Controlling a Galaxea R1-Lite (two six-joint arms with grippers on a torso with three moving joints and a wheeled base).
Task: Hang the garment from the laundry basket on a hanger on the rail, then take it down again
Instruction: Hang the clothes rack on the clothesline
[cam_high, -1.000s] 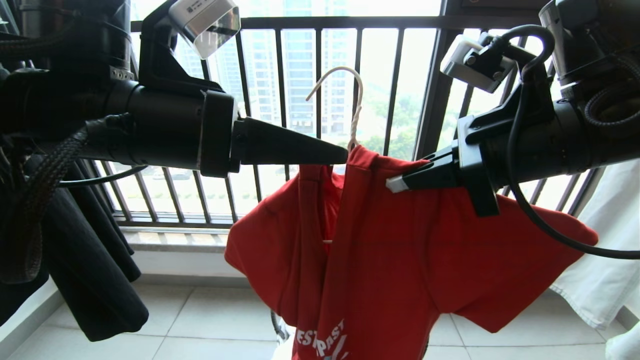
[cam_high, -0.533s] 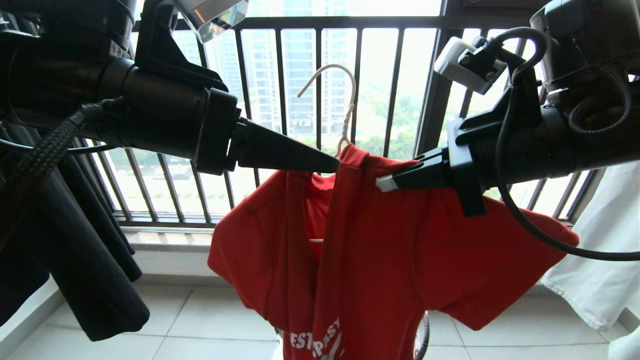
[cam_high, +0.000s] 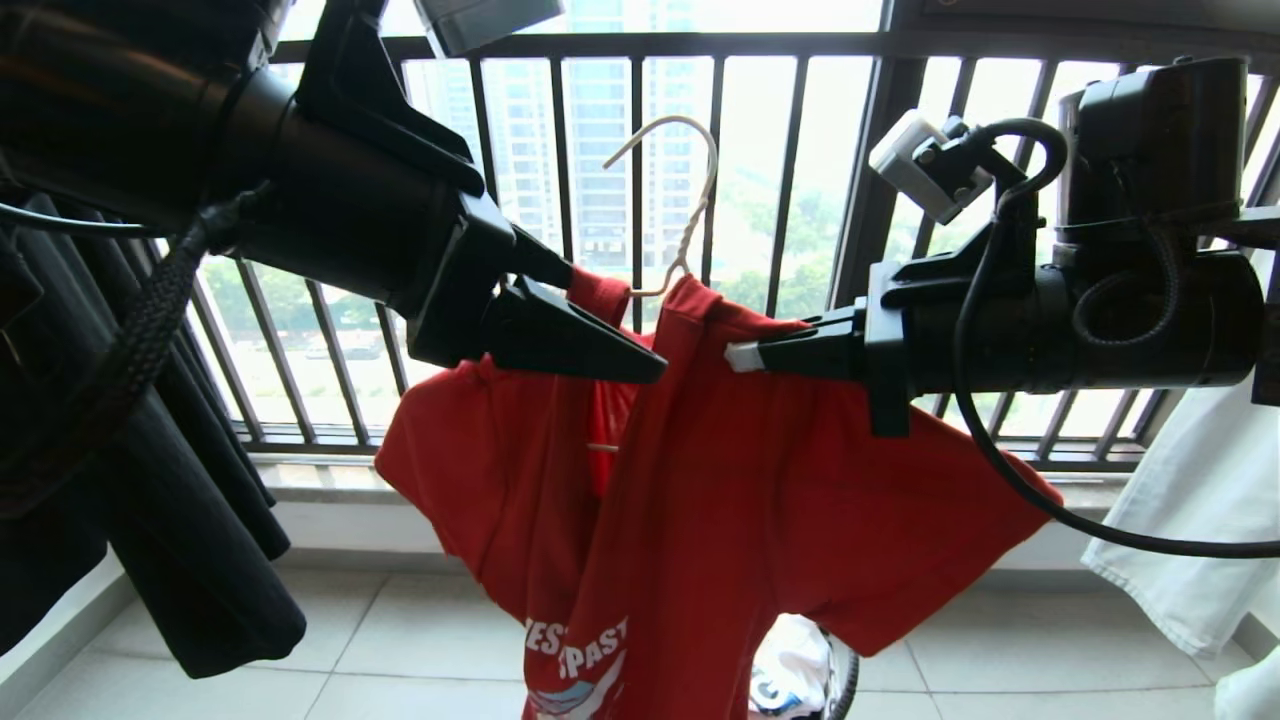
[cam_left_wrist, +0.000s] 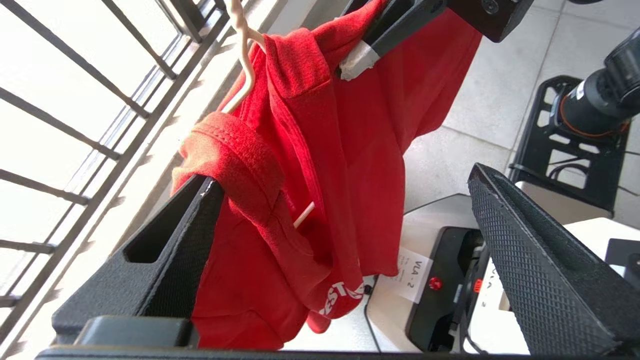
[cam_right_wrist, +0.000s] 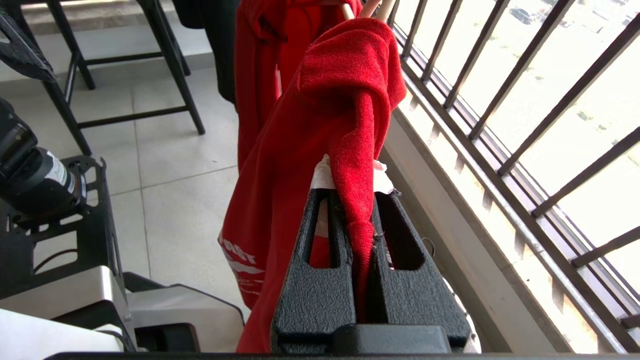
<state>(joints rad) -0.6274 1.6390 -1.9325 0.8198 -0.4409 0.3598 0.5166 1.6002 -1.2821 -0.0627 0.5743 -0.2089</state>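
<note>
In front of the window railing (cam_high: 640, 45), the red garment (cam_high: 760, 500) hangs on the hanger (cam_high: 690, 215). The right gripper (cam_high: 745, 355) is clenched on its shoulder fabric. The left gripper (cam_high: 610, 320) is spread wide, with the collar draped over one finger (cam_left_wrist: 165, 255).

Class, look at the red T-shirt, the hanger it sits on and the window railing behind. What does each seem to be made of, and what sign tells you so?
Red T-shirt: soft knit fabric, probably cotton; matte, with a ribbed collar, and it drapes in folds.
Hanger: likely coated wire; thin, pale, with a twisted neck.
Window railing: probably painted metal; straight, dark, slim bars.
</note>
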